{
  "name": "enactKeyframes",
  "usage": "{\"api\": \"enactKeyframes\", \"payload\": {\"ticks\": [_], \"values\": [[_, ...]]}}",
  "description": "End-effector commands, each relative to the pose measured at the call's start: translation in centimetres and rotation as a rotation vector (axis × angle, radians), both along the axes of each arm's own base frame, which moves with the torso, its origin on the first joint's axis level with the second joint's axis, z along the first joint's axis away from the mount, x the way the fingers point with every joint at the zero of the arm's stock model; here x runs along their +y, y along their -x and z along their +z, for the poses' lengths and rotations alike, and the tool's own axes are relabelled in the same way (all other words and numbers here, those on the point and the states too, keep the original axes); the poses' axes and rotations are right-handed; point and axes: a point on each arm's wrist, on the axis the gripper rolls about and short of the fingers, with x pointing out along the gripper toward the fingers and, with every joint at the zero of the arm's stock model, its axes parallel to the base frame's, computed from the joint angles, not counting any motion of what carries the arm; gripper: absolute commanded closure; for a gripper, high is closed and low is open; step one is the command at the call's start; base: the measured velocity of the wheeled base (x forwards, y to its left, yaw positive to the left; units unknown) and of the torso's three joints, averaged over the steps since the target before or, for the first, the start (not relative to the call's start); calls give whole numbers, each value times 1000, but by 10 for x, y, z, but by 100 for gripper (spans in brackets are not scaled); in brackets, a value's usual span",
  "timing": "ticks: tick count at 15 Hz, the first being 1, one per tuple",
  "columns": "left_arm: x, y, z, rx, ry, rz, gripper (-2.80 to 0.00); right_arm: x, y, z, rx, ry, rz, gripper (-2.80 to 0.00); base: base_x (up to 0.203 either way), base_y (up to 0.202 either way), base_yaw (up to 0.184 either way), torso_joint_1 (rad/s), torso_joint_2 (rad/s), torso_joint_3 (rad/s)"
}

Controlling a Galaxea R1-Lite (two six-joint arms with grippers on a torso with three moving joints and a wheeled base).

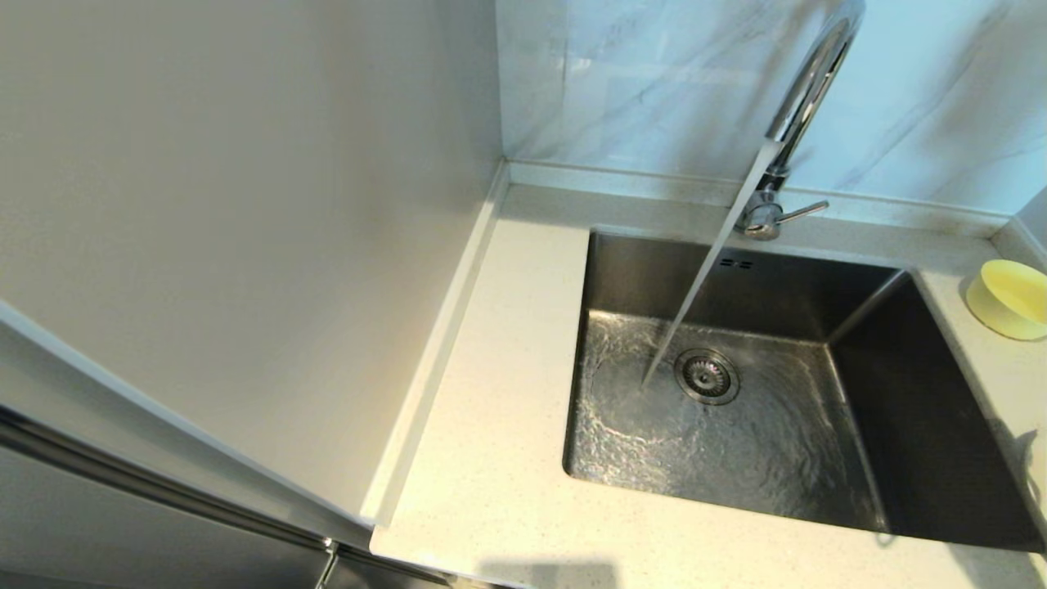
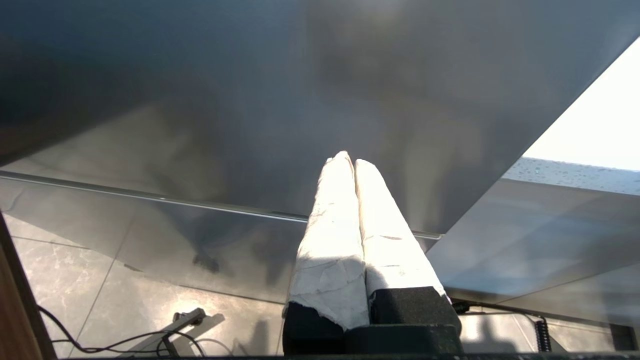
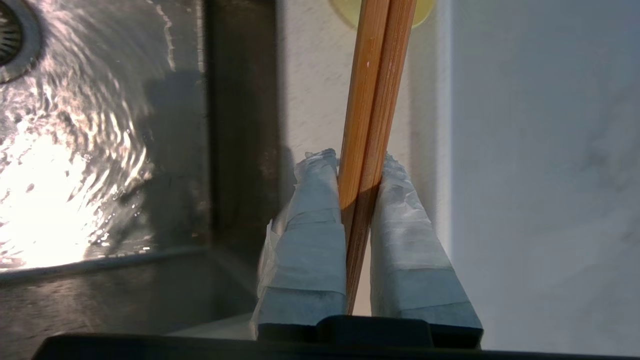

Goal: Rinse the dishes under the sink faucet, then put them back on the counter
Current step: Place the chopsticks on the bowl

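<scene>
Water pours from the chrome sink faucet into the steel sink, landing beside the drain strainer. The pale-yellow bowl rests on the counter at the sink's far right corner. My right gripper is shut on the brown chopsticks over the counter strip right of the sink, and their length points toward the bowl. Neither arm shows in the head view. My left gripper is shut and empty, parked low beside a grey cabinet face. The plate is out of view.
A tall white cabinet side walls off the counter's left. The grey-veined marble panel stands behind the faucet. Below the left gripper lie floor tiles with cables. A white wall runs close along the right gripper's side.
</scene>
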Motion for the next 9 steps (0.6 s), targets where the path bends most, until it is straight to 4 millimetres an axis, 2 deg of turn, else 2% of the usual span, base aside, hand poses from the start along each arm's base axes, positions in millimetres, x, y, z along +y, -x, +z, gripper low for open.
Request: {"api": "enactKeyframes", "payload": {"ticks": [1, 2, 4, 5, 6, 7, 9], "values": [[0, 0, 0, 0, 0, 0, 0, -9, -10, 12, 25, 33, -9, 0, 0, 0, 0, 0, 0, 0], [0, 0, 0, 0, 0, 0, 0, -13, -14, 36, 9, 65, -1, 0, 0, 0, 0, 0, 0, 0], [0, 0, 0, 0, 0, 0, 0, -20, -14, 99, -55, 124, 25, 0, 0, 0, 0, 0, 0, 0], [0, 0, 0, 0, 0, 0, 0, -23, -13, 121, -51, 139, 47, 0, 0, 0, 0, 0, 0, 0], [0, 0, 0, 0, 0, 0, 0, -27, -19, 132, -12, 144, 69, 0, 0, 0, 0, 0, 0, 0], [0, 0, 0, 0, 0, 0, 0, -33, -34, 130, 60, 137, 89, 0, 0, 0, 0, 0, 0, 0], [0, 0, 0, 0, 0, 0, 0, -48, -63, 112, 223, 142, 102, 0, 0, 0, 0, 0, 0, 0]]}}
